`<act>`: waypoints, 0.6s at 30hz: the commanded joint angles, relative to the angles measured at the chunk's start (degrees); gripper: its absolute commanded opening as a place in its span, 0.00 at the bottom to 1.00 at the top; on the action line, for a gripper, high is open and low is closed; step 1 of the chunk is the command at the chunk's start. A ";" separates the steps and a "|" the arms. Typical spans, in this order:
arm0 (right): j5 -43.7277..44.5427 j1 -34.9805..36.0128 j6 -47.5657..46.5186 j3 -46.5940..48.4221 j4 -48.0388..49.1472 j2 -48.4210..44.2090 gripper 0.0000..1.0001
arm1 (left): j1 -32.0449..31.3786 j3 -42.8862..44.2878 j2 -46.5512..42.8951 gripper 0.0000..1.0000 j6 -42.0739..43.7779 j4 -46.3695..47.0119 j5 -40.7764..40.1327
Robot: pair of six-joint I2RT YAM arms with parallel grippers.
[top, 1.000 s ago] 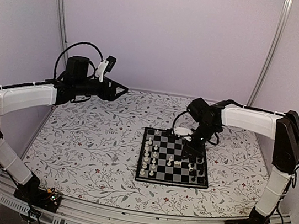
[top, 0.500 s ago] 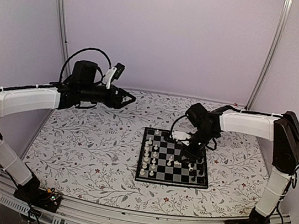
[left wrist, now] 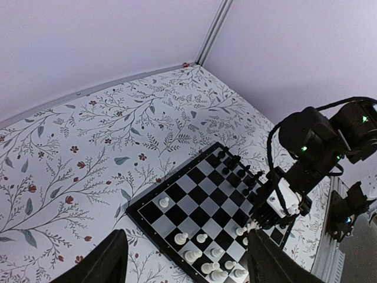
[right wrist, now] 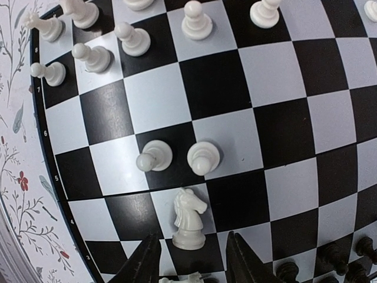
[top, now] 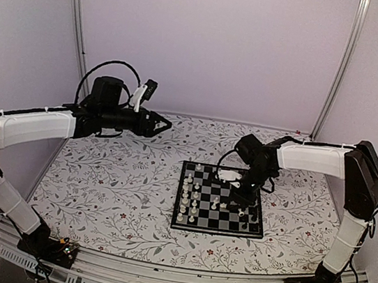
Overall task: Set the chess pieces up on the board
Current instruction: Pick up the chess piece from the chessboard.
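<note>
The board [top: 213, 230] lies right of centre on the floral table. White chess pieces [top: 189, 198] crowd its left columns and black ones [top: 253, 214] its right edge. My right gripper [top: 238, 192] hangs low over the board's right half. In the right wrist view a white knight [right wrist: 188, 218] lies on its side on the board [right wrist: 218, 76]. Its base sits just ahead of my open right gripper [right wrist: 191, 262], touching neither finger. Two white pawns [right wrist: 203, 158] stand just beyond it. My left gripper [top: 164, 124] is open and empty, high over the table's back left, looking down at the board [left wrist: 200, 200].
Black pieces [right wrist: 330, 253] line the board edge to the right of the right fingers. A row of white pieces [right wrist: 88, 56] fills the far left of that view. The walls and two metal posts [top: 76, 20] enclose the back of the table.
My right gripper has come down a little toward the board and its jaws have spread slightly. The left arm swung right and then held still.
</note>
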 commanded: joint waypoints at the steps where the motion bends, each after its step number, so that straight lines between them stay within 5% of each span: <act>1: -0.33 0.24 -0.10 -1.61 0.63 1.11 0.42 | -1.03 0.63 0.80 0.70 -0.49 0.75 0.24; 18: 0.51 0.72 -1.00 -2.72 3.70 3.01 0.21 | -3.15 3.50 5.58 0.69 -2.56 1.36 0.88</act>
